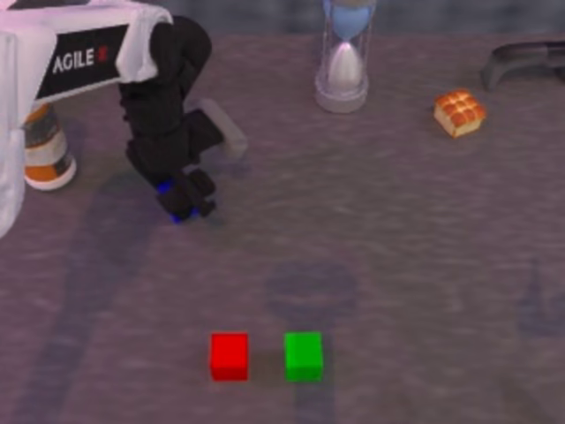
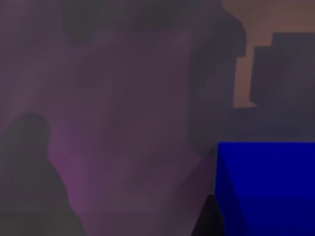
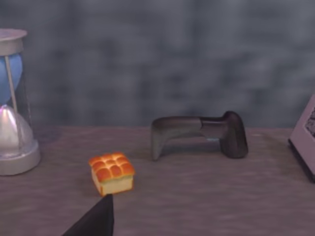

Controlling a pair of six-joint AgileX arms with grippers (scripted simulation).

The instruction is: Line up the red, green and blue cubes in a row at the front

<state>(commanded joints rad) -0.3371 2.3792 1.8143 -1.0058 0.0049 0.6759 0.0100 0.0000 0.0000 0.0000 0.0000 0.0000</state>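
Left tool (image 1: 187, 201) low over counter (image 1: 397, 265), left of centre, apparently pinching the blue cube (image 2: 266, 187); only slivers of blue show from above. One red cube (image 1: 229, 356) and one green cube (image 1: 303, 356) sit side by side, apart, near front edge. Open counter to their right. Right tool's state: cannot tell.

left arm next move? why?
Probably close on the blue cube and lift it: the left gripper sits right over it, while the red cube and green cube already lie side by side in front.
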